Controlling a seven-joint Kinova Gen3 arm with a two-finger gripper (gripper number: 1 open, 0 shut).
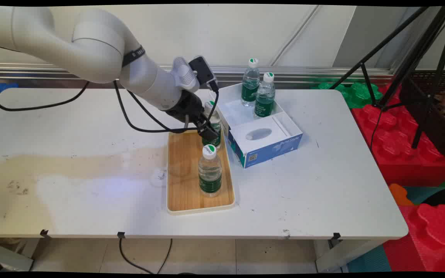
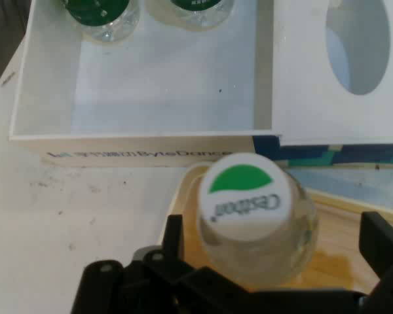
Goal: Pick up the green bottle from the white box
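Observation:
My gripper [image 1: 209, 131] [image 2: 275, 258] is down at the far end of a wooden tray [image 1: 184, 185], open, with a finger on each side of a clear water bottle [image 1: 214, 117] [image 2: 245, 199] with a green label and a white cap. In the hand view there is a gap between the bottle and the right finger [image 2: 382, 243]. The bottle stands upright on the tray. A second bottle of the same kind [image 1: 209, 173] stands nearer on the tray. Just right of the tray is a white and blue open box [image 1: 269, 135] [image 2: 164, 85] with two more bottles [image 1: 250, 83] [image 1: 265, 96] in its far part.
A black tripod [image 1: 408, 58] and red foam mats [image 1: 408, 154] stand off the table's right side. A brownish stain [image 1: 72, 162] spreads over the table's left half. Black cables [image 1: 137, 119] hang from the arm over the table behind the tray.

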